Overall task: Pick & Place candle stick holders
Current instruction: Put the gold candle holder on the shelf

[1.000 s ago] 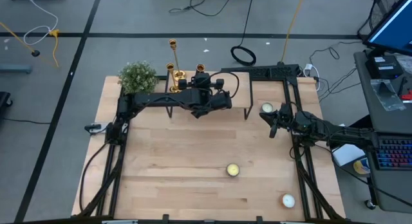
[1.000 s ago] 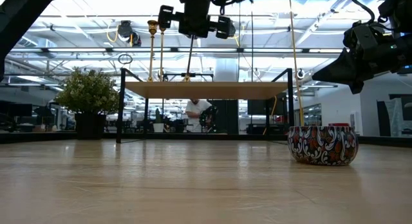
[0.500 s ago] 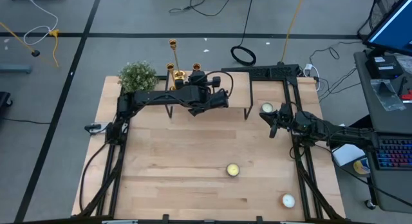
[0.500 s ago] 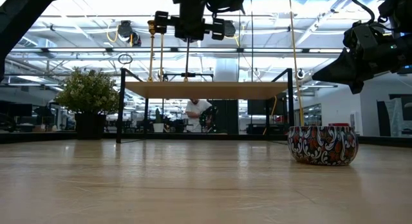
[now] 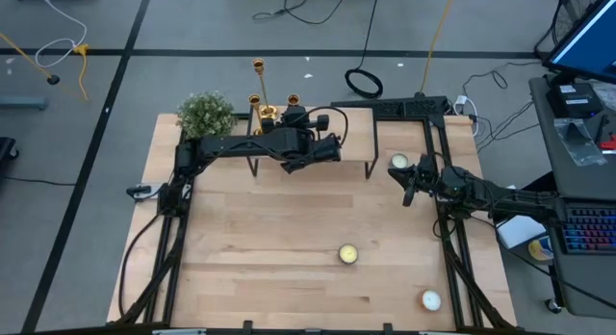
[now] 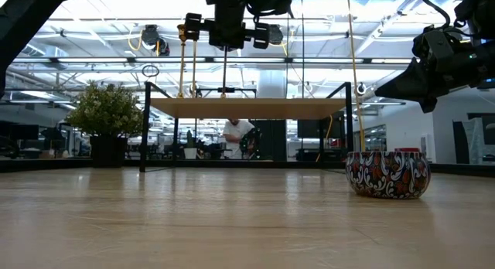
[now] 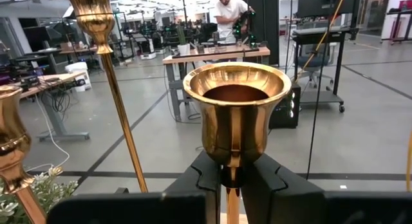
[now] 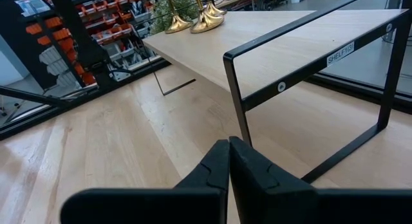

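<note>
Over the shelf: we see the left gripper (image 7: 230, 185) clamped on a brass candlestick (image 7: 235, 111) stem, beside two others.
Table (image 5: 289, 248): pale wood; right gripper (image 8: 228, 161) closed, empty.
Room: open workshop.

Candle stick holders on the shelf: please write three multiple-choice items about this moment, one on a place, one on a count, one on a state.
1. Where does the plant stand?
A. at the shelf's left end
B. at the table's near edge
C. beside the right arm

2. How many candle stick holders show in the left wrist view?
A. one
B. two
C. three

3. What is the left gripper doing?
A. hanging open
B. shut on a candlestick stem
C. holding a candle tin

Answers: 1 A, the high view shows it there. 2 C, three gold cups appear. 3 B, its fingers clamp the stem below the gold cup.
</note>
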